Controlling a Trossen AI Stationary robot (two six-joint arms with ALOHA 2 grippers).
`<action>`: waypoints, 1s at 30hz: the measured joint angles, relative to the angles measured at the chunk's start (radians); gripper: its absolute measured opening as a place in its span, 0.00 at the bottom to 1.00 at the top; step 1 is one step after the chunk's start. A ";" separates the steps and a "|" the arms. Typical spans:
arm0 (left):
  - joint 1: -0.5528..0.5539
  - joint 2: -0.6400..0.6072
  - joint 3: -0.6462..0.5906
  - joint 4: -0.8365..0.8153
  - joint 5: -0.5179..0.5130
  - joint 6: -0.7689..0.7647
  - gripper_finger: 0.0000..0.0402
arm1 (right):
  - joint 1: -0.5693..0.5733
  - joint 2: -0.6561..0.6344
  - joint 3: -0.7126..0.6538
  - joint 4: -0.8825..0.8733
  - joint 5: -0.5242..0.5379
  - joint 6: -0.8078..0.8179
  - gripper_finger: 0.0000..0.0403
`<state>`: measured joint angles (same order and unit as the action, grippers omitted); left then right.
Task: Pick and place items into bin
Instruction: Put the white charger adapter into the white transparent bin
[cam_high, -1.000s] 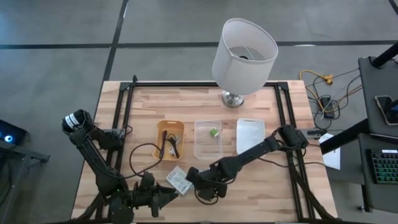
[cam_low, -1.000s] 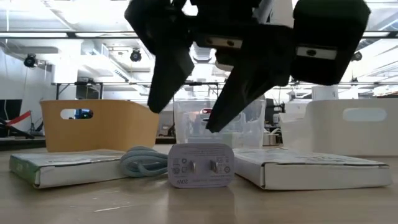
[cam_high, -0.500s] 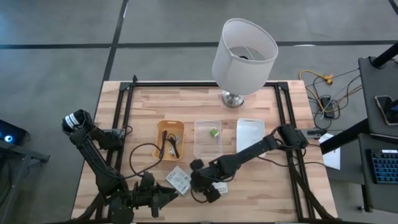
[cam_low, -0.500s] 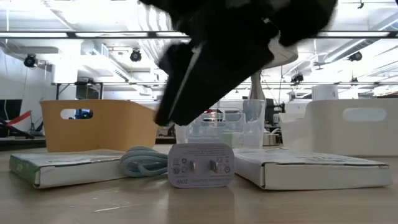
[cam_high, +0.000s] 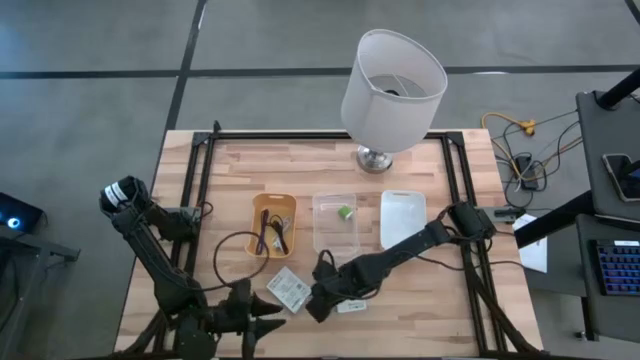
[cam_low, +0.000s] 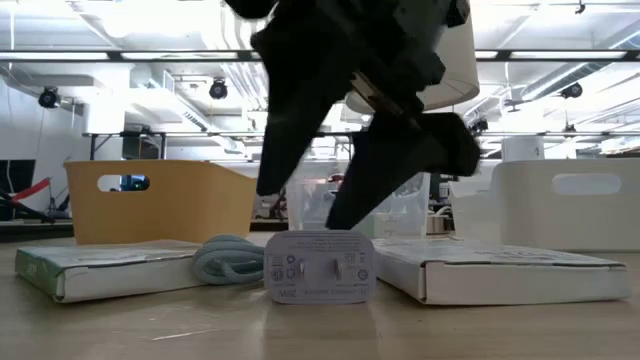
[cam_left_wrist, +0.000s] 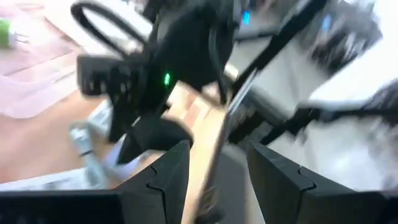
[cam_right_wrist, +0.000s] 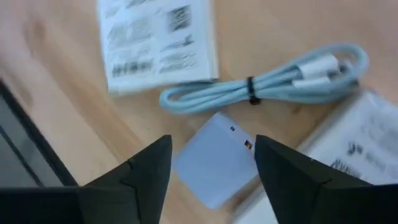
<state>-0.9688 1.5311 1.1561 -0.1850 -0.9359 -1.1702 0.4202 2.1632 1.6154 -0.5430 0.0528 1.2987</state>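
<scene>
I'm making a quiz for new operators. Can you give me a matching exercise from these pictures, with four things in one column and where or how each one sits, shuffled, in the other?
Things:
1. yellow bin
2. clear bin
3. white charger block
4. lamp

States:
A. holds a small green cube
B. stands upright on a shiny base
C. holds dark cords
D. lies on the wood beside a pale cable

Pairs: 1-C, 2-A, 3-D, 4-B
</scene>
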 joint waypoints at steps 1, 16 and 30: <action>0.000 0.000 0.000 -0.047 0.024 0.004 0.36 | 0.002 0.000 0.000 0.000 0.000 0.077 0.55; -0.014 -0.088 -0.005 -0.587 0.358 0.109 0.36 | 0.010 0.021 0.000 0.091 0.165 0.023 0.58; -0.014 -0.078 -0.079 -0.364 0.386 0.122 0.36 | 0.041 0.017 0.083 -0.111 -0.012 -1.287 0.51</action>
<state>-0.9832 1.4533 1.0767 -0.5486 -0.5503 -1.0484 0.4610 2.1799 1.6984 -0.6535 0.0407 0.0118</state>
